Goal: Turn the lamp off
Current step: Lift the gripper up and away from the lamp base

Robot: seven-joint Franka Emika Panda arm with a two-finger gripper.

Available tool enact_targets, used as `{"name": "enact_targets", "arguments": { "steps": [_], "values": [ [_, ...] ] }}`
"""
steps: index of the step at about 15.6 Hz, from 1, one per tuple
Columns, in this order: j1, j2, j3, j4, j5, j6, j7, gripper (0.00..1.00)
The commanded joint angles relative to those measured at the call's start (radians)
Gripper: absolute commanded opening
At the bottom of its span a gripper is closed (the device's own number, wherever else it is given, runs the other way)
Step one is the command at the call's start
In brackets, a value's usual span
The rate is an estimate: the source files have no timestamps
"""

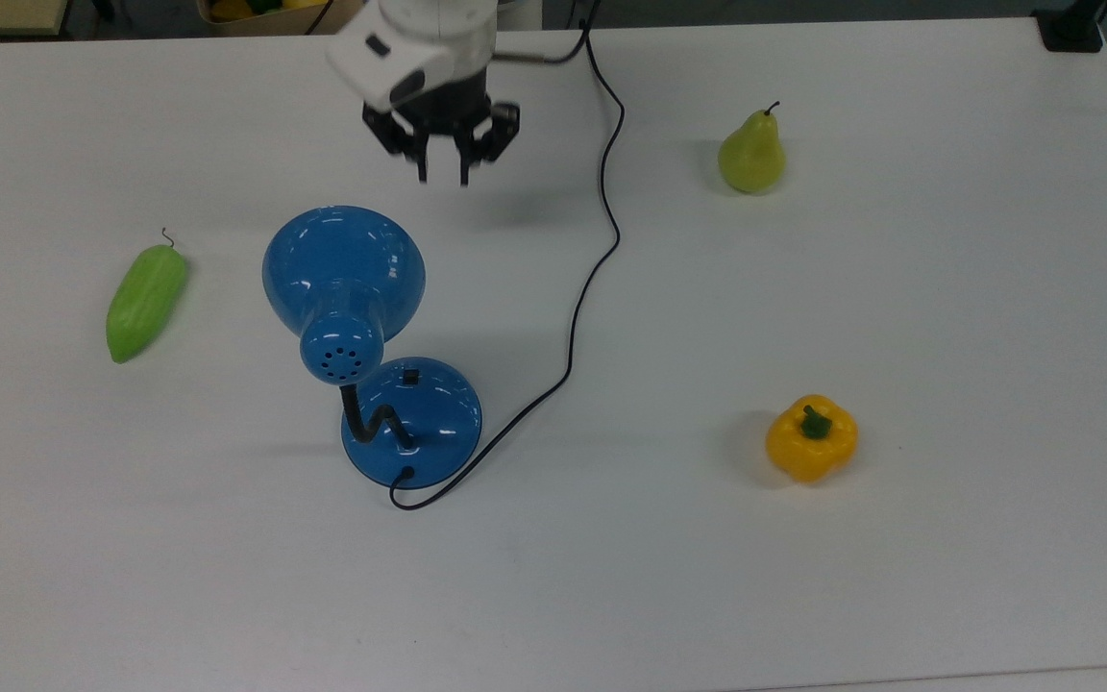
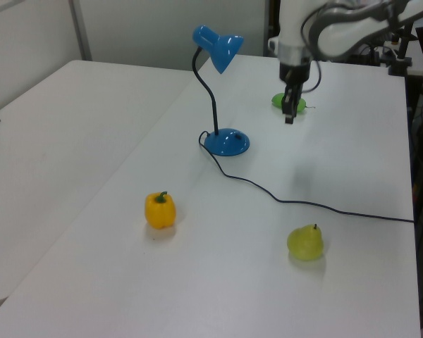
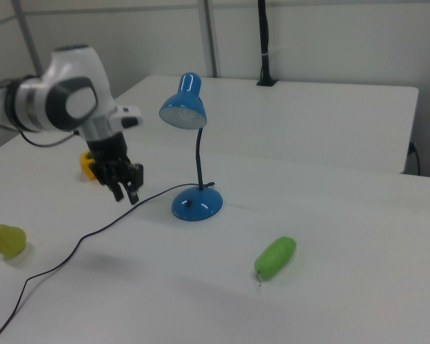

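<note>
I'm seeing the gripper (image 1: 441, 175) hanging above the white table (image 1: 899, 288), fingers slightly spread, holding nothing. The glossy blue dome-shade desk lamp (image 1: 409, 413) is standing well apart from it. Risk: snagging the thin black cord (image 1: 602, 259) nearby and dragging the lamp.

A white table (image 1: 899, 596) carries the lamp (image 1: 411, 415), pear (image 1: 751, 154), yellow pepper (image 1: 811, 438) and green vegetable (image 1: 145, 302)
</note>
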Motion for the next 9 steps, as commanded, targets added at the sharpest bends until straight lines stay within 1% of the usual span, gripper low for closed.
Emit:
{"name": "enact_targets", "arguments": {
  "steps": [1,3,5,7,9],
  "values": [
    [0.012,-0.062,0.001,0.137,0.031,-0.236,0.025,1.0],
    [-0.002,-0.062,-0.001,0.243,0.096,-0.33,0.025,1.0],
    [-0.028,-0.062,-0.001,0.319,0.163,-0.382,0.025,1.0],
    [-0.032,-0.062,0.002,0.366,0.176,-0.443,0.028,1.0],
    [-0.049,-0.064,0.01,0.397,0.185,-0.456,0.028,1.0]
  ]
}}
